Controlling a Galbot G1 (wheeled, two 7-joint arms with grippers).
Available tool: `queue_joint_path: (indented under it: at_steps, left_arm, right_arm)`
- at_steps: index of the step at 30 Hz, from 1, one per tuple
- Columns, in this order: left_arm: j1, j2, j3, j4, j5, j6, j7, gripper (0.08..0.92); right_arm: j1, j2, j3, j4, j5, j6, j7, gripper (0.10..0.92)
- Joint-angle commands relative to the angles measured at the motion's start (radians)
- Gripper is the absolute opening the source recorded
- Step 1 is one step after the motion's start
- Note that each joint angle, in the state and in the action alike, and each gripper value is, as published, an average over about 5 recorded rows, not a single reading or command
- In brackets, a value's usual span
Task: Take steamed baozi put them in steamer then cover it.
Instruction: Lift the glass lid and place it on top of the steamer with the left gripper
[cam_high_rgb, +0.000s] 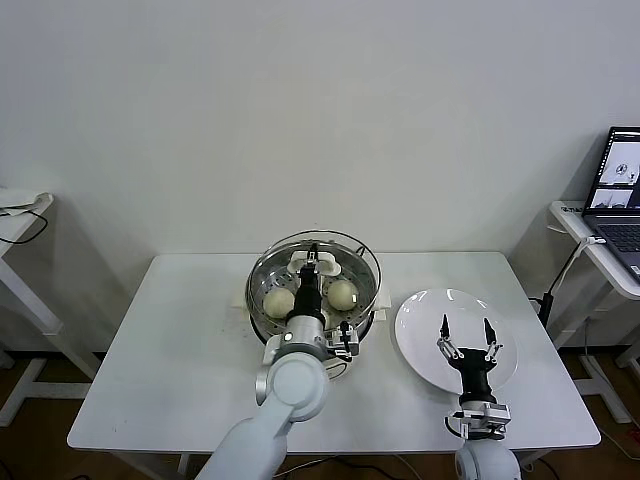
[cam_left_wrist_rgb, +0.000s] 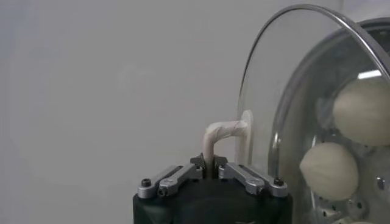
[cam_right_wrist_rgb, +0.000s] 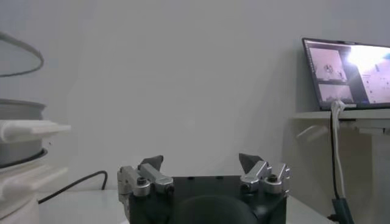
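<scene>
The steel steamer (cam_high_rgb: 258, 312) stands on its white base at the table's middle. Two cream-white baozi (cam_high_rgb: 279, 301) (cam_high_rgb: 342, 292) show on its tray; they also show through the glass in the left wrist view (cam_left_wrist_rgb: 329, 170) (cam_left_wrist_rgb: 364, 112). My left gripper (cam_high_rgb: 313, 259) (cam_left_wrist_rgb: 210, 163) is shut on the white handle (cam_left_wrist_rgb: 222, 130) of the clear glass cover (cam_high_rgb: 345, 238) (cam_left_wrist_rgb: 286, 91) and holds it over the pot, raised on the right side. My right gripper (cam_high_rgb: 465, 331) (cam_right_wrist_rgb: 201, 161) is open and empty above the white plate (cam_high_rgb: 420, 335).
The white table (cam_high_rgb: 170, 350) holds the steamer and plate. The pot and its white base (cam_right_wrist_rgb: 18, 182) show in the right wrist view. A side table with an open laptop (cam_high_rgb: 622, 180) (cam_right_wrist_rgb: 347, 73) and a hanging cable stands at the right. Another table edge is at far left.
</scene>
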Motion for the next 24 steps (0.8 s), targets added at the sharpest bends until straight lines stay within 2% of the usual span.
queue_joint_path:
  at_steps: [1,24]
  left_arm:
    - [-0.004,-0.023,0.003,0.056,0.071,-0.002,0.013,0.195]
    - [0.004,-0.030,-0.009,0.076,0.093,-0.010,0.014,0.195]
  right_arm:
    - [0.002,0.000,-0.001,0.000,-0.001,-0.001,0.001,0.823]
    - [0.009,-0.005,-0.001,-0.006,0.002,-0.001,0.000,0.823]
